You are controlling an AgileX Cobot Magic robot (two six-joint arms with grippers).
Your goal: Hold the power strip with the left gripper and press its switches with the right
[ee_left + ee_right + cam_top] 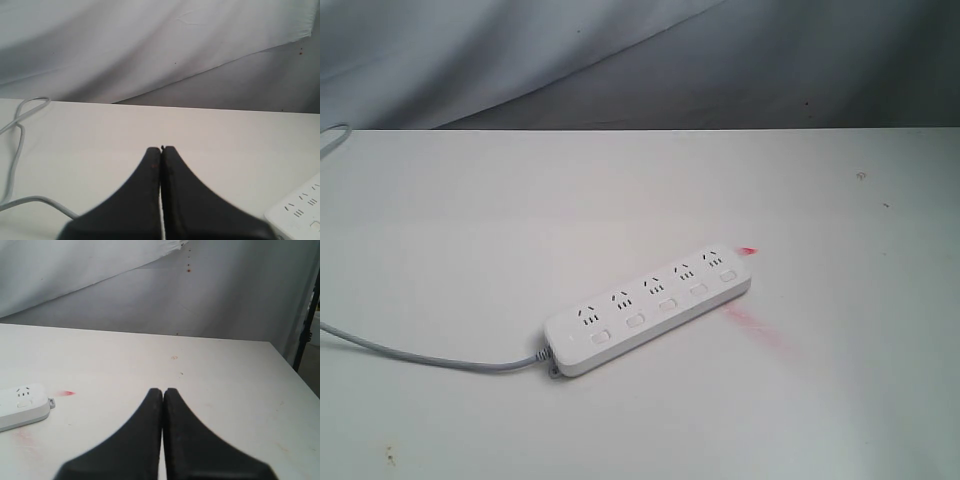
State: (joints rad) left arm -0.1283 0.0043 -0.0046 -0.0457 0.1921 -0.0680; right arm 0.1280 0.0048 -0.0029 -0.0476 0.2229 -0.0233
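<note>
The white power strip [648, 305] lies slantwise on the white table, its five sockets each with a small switch [667, 304] beside it. Its grey cord [420, 357] trails off to the left. Neither arm shows in the exterior view. In the left wrist view my left gripper [161, 149] is shut with nothing in it, and a corner of the strip [300, 212] shows off to one side. My right gripper [163, 390] is also shut and empty.
A red mark [748, 250] and a pink smear [757, 327] stain the table by the strip's far end. Grey cloth [640, 60] hangs behind the table's back edge. The cord loops [20, 125] near the back left. A dark stand [306, 325] rises past the table's right edge.
</note>
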